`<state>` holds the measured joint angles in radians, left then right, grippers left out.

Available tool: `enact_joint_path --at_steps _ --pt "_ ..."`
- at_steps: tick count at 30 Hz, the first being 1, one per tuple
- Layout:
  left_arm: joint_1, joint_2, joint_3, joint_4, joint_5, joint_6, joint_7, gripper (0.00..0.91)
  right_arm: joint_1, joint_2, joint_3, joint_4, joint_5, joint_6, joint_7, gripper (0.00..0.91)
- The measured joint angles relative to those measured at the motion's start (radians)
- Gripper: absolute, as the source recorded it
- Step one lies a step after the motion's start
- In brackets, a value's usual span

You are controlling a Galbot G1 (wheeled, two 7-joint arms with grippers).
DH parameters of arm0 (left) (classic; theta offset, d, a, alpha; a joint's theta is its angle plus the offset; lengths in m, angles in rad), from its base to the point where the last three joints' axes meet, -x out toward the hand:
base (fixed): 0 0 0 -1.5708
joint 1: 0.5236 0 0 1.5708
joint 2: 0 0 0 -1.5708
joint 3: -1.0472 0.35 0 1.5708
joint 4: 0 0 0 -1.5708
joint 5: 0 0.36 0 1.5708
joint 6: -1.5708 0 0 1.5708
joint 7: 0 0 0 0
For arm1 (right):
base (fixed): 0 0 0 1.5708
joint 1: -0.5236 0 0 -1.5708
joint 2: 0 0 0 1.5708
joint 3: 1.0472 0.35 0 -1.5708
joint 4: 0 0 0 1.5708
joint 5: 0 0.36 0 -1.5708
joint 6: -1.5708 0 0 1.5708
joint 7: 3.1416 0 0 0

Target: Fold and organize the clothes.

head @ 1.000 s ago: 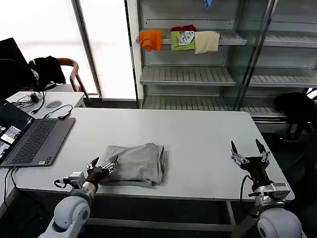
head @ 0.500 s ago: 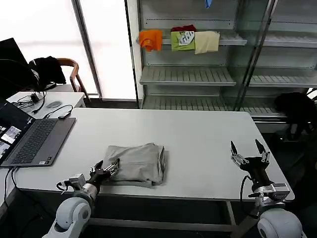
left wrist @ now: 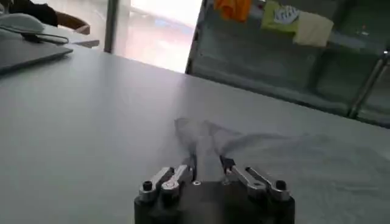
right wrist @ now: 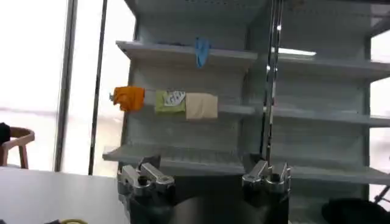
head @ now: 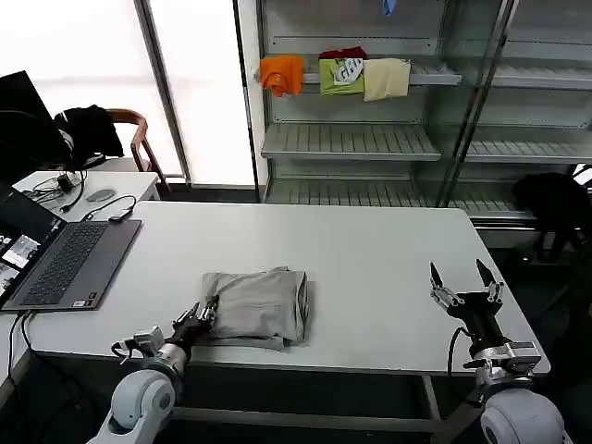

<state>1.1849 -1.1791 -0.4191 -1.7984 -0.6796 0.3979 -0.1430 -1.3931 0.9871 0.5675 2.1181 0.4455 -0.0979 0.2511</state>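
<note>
Bright window point(head: 79, 55) glare upper left, even indoor light, blurred left wrist view

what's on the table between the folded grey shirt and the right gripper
Nothing: in the head view the white table is bare between the folded grey shirt and the right gripper, which hangs open near the table's right edge.

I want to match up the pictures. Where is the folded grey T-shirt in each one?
Head view: the grey T-shirt lies folded on the white table, near the front edge, with the left gripper at its near-left corner.
Left wrist view: it lies just beyond the fingertips, spreading toward the shelves.
Right wrist view: not in it.
Shared landmark: the orange, green and cream garments on the shelf, seen in all three views.
</note>
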Motion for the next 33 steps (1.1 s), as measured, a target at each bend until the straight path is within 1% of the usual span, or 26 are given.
enact_joint_path --at_steps 7,12,17,23,29,33 --pt "-0.006 0.014 -0.004 -0.018 -0.004 -0.017 -0.007 0.0 0.002 0.0 -0.001 0.002 -0.001 -0.001 0.0 0.907" --pt "-0.019 0.055 -0.031 -0.041 -0.018 -0.024 -0.012 0.0 0.012 0.001 -0.006 0.003 -0.002 -0.005 0.0 0.907" --pt "-0.029 0.132 -0.076 -0.049 -0.04 -0.031 -0.002 0.0 0.022 0.007 -0.015 0.003 -0.005 -0.009 0.0 0.907" --pt "-0.052 0.252 -0.158 -0.041 -0.063 -0.03 0.013 0.0 0.035 0.01 -0.03 0.002 -0.008 -0.011 0.0 0.907" --pt "-0.118 0.369 -0.224 -0.067 -0.07 -0.012 0.041 0.0 0.038 0.012 -0.035 0.004 -0.011 -0.014 -0.002 0.907" --pt "-0.153 0.413 -0.23 -0.099 -0.044 -0.011 0.082 0.0 0.033 0.009 -0.029 0.004 -0.01 -0.013 -0.002 0.907"
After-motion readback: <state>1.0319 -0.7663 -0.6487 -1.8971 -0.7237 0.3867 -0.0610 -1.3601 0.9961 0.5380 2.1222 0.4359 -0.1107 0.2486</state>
